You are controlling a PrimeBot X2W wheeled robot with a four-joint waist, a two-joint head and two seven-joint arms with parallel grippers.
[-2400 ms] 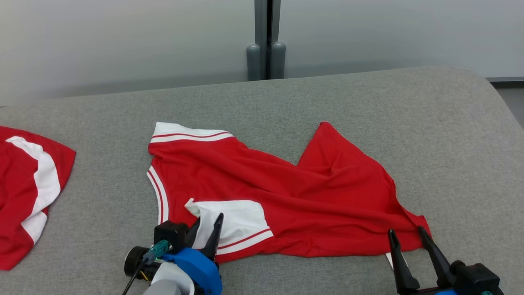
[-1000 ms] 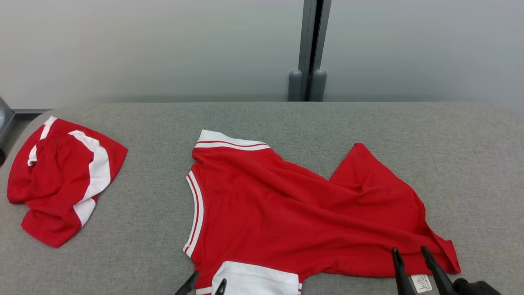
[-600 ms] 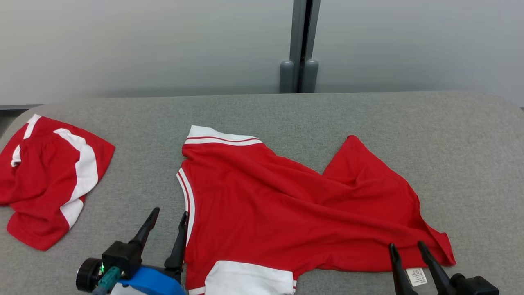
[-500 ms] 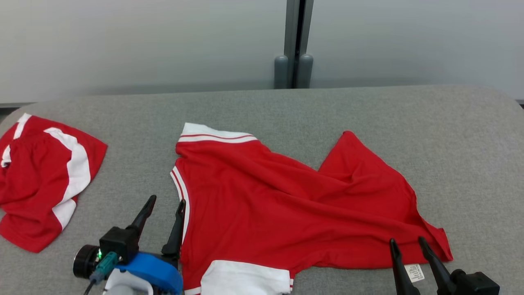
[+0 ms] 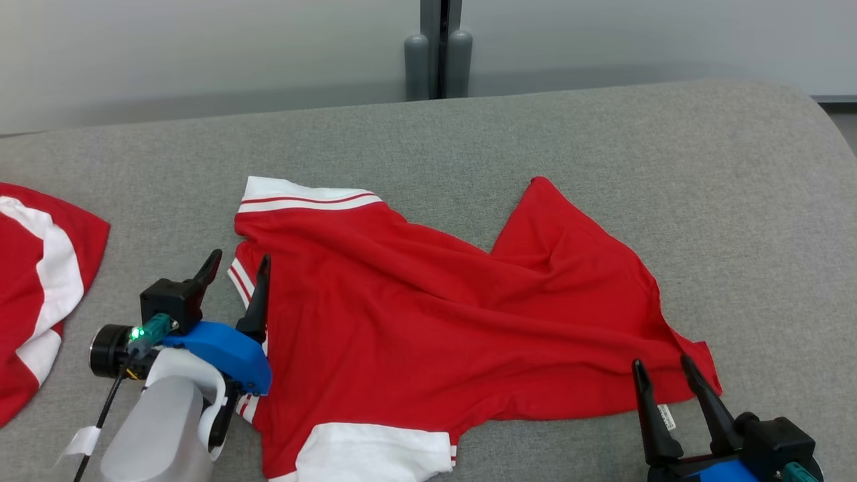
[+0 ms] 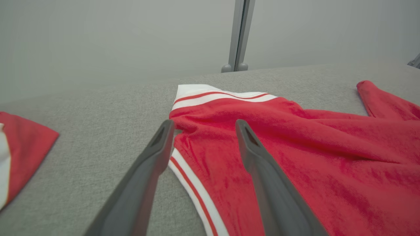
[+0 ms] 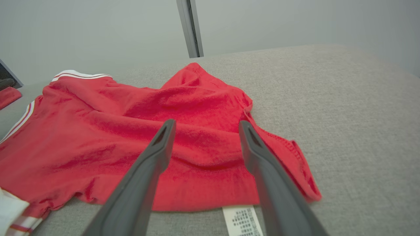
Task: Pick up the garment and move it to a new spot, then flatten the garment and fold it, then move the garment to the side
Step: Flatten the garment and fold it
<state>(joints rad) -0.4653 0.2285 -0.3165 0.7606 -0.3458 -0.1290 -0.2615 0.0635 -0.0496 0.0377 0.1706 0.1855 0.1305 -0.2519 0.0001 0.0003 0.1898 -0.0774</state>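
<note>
Rumpled garment (image 5: 435, 314) on table (image 5: 736, 201): yet to flatten, fold, set aside. Jaws wide, empty: left at its striped neckline, right at its hem corner.

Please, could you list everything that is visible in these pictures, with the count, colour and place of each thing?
shirt: 1, red with white trim, wrinkled, middle of table
second garment: 1, red and white, far left of table
label: 1, white, at shirt's near right hem
table: 1, grey, under everything
post: 1, grey, behind table
wall: 1, pale grey, background
left fingers: 2, dark, open, at shirt's striped left edge
right fingers: 2, dark, open, at shirt's near right corner
</note>
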